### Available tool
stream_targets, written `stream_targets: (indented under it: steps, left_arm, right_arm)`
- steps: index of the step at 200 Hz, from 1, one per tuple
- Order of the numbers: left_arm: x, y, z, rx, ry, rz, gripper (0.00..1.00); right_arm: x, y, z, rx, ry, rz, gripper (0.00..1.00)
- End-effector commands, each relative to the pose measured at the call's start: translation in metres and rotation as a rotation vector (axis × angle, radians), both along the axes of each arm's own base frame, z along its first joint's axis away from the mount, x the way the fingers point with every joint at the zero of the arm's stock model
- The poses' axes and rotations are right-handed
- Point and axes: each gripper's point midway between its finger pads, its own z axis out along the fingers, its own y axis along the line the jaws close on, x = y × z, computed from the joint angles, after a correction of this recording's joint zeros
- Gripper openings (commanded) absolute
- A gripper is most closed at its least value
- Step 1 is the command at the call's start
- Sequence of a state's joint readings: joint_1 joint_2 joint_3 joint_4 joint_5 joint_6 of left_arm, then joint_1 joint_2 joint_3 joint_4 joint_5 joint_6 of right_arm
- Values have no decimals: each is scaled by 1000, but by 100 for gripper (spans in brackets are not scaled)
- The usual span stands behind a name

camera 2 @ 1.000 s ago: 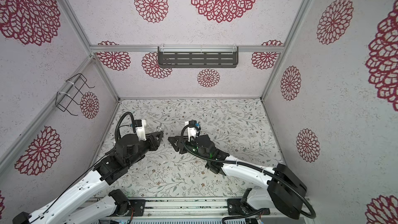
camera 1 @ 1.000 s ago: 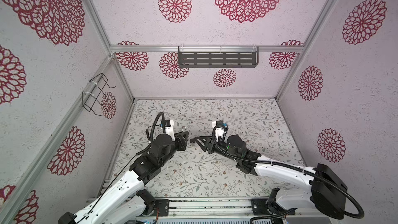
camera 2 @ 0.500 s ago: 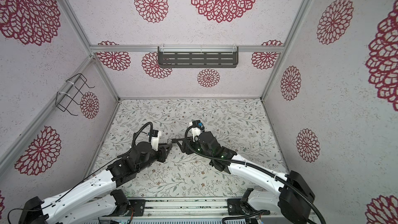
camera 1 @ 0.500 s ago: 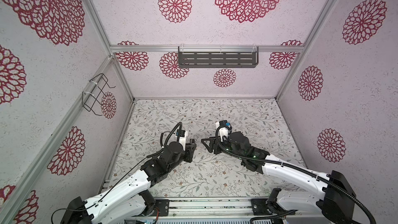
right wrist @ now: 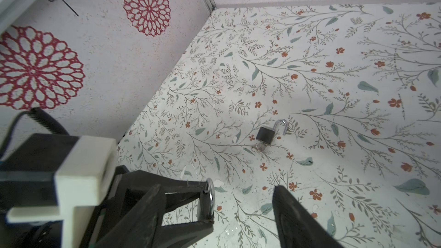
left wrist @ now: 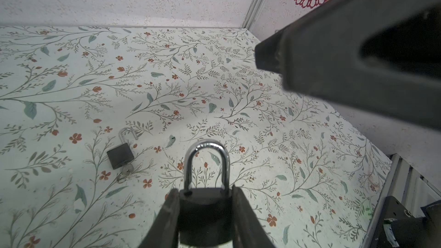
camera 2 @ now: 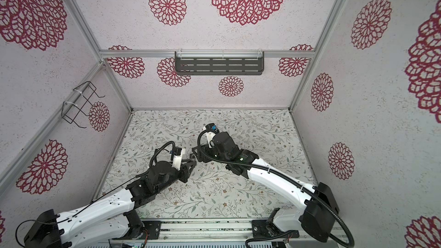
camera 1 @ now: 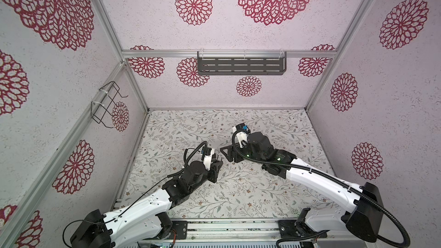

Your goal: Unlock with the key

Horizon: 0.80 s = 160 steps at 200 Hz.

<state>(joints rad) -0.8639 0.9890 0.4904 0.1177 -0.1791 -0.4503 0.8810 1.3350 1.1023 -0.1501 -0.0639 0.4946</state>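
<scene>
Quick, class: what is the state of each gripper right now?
Left gripper: closed on the black padlock with a silver shackle.
Right gripper: open, jaws wide apart, holding nothing.

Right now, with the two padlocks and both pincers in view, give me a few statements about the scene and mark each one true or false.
1. The left pincer grips a padlock by its body. True.
2. The right pincer also grips that padlock. False: it stands open, holding nothing.
3. A second padlock lies on the table with its shackle swung open. True.
4. That second padlock has nothing in its keyhole. False: a key sticks out of its base.
</scene>
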Motion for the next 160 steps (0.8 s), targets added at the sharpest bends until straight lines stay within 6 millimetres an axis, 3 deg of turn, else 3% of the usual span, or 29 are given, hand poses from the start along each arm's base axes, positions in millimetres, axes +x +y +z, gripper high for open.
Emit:
stream_targets:
  steps: [1,160]
  left_arm:
    - [2,-6,13,-16,-67,-12,0]
    - [5,-3,20,-12,-102,3,0]
  right_arm:
    - [4,-3,5,-57,-21,9,74]
    - [26,13,-16,-192,16,6,75]
